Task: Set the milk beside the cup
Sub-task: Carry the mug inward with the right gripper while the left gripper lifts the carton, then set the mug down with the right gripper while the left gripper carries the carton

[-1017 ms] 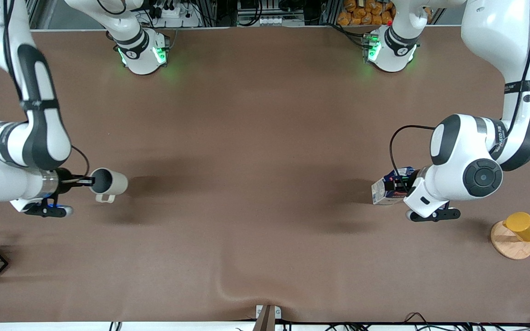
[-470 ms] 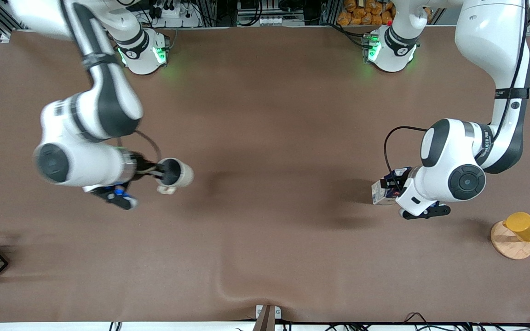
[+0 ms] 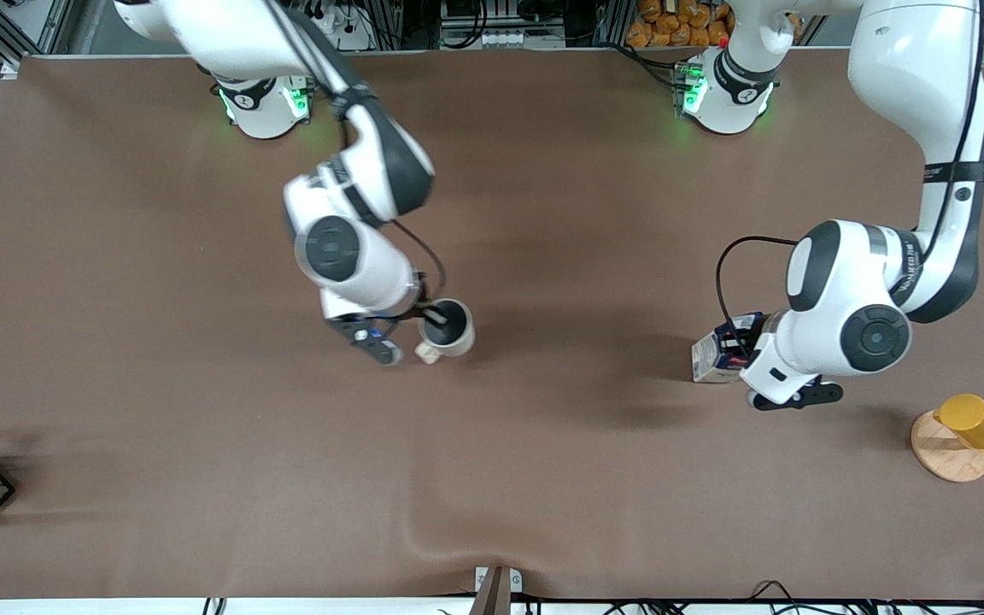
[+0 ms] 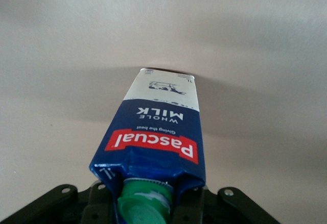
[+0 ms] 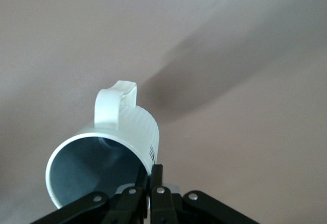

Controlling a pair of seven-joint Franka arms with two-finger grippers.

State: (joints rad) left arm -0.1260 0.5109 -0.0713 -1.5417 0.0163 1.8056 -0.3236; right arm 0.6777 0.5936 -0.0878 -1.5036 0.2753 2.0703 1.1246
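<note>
Right hand: right hand (image 3: 434,314) was pinching the cup's wall at the rim, one finger inside and one outside, as the right wrist view showed (image 5: 153,175); it hung over the middle of the bench, up in the air

Cup: the cup (image 3: 449,329) was carried tilted, mouth turned toward the wrist camera (image 5: 104,157), loop handle on the side toward the front edge; a shadow lay on the bench under it, so it looked not yet set down

What changed: within the last second the right arm had swept the cup from the right arm's end of the bench to about the middle, closing about half the gap to the carton

Left hand: left hand (image 3: 744,346) was still closing on the milk at its gabled top, near the green cap (image 4: 143,203); it had barely shifted in that second, only a small drift

Milk: the milk (image 3: 718,354) stood toward the left arm's end of the bench, about midway between back and front edges, its base on the bench (image 4: 161,127), not yet gripped

Gap: cup and milk were well apart, with bare bench (image 3: 586,410) between them

Meaning for task: judged about halfway; the cup was coming to a central spot, and the milk's own move to its side looked not yet begun

Risk: a rim pinch on a tilted cup could slip on setting down
</note>
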